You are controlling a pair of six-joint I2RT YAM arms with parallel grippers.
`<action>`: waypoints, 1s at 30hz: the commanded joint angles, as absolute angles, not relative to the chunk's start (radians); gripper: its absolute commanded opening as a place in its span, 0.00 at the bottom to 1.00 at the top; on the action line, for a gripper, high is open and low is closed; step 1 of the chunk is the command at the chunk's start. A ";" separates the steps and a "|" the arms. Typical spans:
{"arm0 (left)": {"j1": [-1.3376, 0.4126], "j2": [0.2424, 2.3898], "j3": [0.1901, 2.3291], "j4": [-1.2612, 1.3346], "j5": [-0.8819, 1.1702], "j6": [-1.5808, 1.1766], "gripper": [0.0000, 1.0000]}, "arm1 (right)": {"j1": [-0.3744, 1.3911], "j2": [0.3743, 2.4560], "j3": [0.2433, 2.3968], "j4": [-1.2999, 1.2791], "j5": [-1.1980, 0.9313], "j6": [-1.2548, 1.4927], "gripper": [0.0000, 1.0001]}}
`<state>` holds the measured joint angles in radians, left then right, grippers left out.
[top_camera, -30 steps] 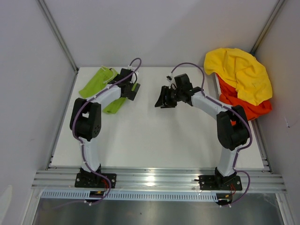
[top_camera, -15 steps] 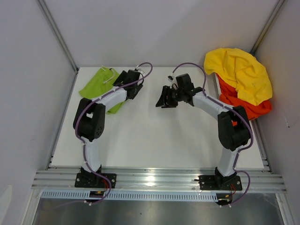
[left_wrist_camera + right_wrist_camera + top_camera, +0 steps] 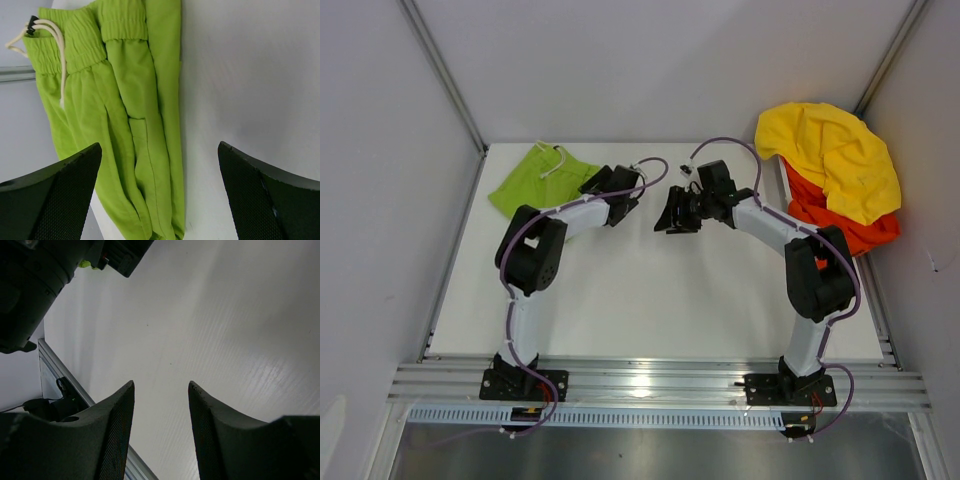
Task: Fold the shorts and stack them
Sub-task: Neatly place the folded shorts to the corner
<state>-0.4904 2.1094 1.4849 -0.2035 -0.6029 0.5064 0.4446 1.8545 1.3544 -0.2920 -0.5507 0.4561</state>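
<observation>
The lime-green shorts [image 3: 533, 178] lie flat on the bench [image 3: 650, 300] at its far-left corner. Their long axis runs diagonally: the waistband with the white drawstring [image 3: 552, 160] points toward the far wall, and the leg ends point toward the left edge and the near side. In the left wrist view the lime-green shorts [image 3: 135, 125] show lengthwise folds, with the waistband at the top, the drawstring [image 3: 55, 55] at the upper left and the legs running downward. The left arm [image 3: 570, 213] reaches to a point just right of this pair. The left jaws are released to full spread above the bench [image 3: 250, 75], with nothing grasped. The orange-red shorts [image 3: 840, 228] sit in a heap at the far-right edge of the bench, beneath a yellow cloth [image 3: 835, 155] that covers most of them. Their orientation cannot be told, and whatever carries the heap is hidden. The right arm [image 3: 770, 225] extends toward the middle of the far half of the bench. The right jaws are partly parted and grasp nothing, with bare bench [image 3: 225, 315] visible in the gap. The two sets of jaws are near each other but apart.
</observation>
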 commanded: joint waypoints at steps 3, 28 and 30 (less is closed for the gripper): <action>-0.468 2.178 1.581 -0.231 -0.621 0.511 0.99 | 0.431 1.801 1.350 -0.259 -0.580 0.454 0.50; -0.325 2.514 2.115 -0.495 -0.643 0.413 0.99 | 0.362 1.606 1.255 -0.316 -0.653 0.402 0.49; -0.311 2.537 2.179 -0.508 -0.653 0.400 0.99 | 0.362 1.595 1.240 -0.319 -0.663 0.400 0.49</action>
<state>-0.3393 2.4954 2.0815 -0.4191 -0.6445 0.4400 0.3641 1.6428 1.2556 -0.3099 -0.6254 0.4171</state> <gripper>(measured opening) 0.992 0.490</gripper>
